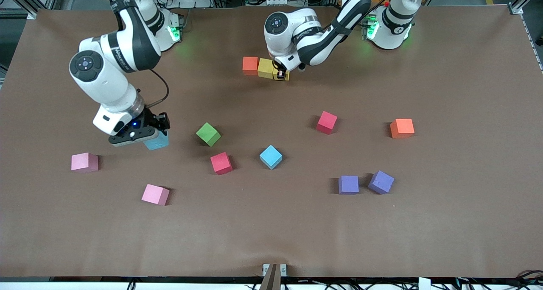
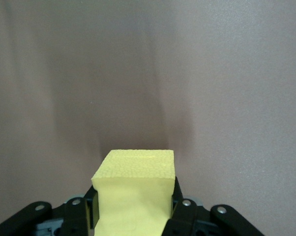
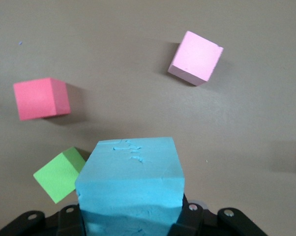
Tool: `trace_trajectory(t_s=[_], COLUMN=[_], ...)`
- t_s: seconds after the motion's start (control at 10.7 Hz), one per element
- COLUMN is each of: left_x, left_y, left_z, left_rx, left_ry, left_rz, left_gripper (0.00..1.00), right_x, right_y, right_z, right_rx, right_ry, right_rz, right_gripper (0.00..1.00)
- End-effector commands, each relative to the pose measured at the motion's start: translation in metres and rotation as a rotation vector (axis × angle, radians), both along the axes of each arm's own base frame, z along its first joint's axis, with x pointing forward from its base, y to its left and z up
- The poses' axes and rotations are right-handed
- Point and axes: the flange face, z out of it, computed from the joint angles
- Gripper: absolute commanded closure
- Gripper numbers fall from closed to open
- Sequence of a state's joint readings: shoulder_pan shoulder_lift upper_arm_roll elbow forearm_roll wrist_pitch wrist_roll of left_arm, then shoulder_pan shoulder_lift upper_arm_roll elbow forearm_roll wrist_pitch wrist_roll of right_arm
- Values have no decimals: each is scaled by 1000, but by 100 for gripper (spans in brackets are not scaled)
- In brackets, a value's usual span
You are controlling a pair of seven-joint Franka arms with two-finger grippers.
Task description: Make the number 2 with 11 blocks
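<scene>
Row of three touching blocks (image 1: 266, 68) near the arms' bases, nine loose blocks spread nearer the front camera, one block (image 1: 156, 141) toward the right arm's end, pair of blocks (image 1: 365, 183) side by side toward the left arm's end

Left tool (image 2: 133, 209) is clamped on a yellow block (image 2: 134, 191); a black finger (image 2: 176, 201) presses each side face. Block's top face is level and textured. Bare brown counter (image 2: 148, 73) fills the rest, with a soft shadow beside the block.
</scene>
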State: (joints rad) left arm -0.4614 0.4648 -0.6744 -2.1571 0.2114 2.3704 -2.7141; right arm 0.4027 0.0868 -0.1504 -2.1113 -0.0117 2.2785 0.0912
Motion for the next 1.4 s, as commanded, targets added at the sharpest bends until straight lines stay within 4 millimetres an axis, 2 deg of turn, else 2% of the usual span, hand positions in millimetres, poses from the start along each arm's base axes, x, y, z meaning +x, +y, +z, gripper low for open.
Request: trace_trajectory(t_s=[0.0, 0.56, 0.84, 1.3], left_x=[-5, -5, -7, -3], left_y=[-5, -5, -11, -16], left_z=[-1, -3, -1, -3], left_rx=[-3, -4, -19, -31], left_ry=[-4, -2, -4, 1], left_rz=[44, 45, 42, 44], left_gripper=[100, 100, 100, 100], right_x=[10, 16, 15, 10], right_y=[6, 7, 12, 22], right_z=[2, 7, 1, 1], right_rx=[13, -3, -14, 7], right_ry=[10, 70, 108, 145], right_rz=[-82, -180, -322, -334], right_gripper=[69, 69, 69, 69])
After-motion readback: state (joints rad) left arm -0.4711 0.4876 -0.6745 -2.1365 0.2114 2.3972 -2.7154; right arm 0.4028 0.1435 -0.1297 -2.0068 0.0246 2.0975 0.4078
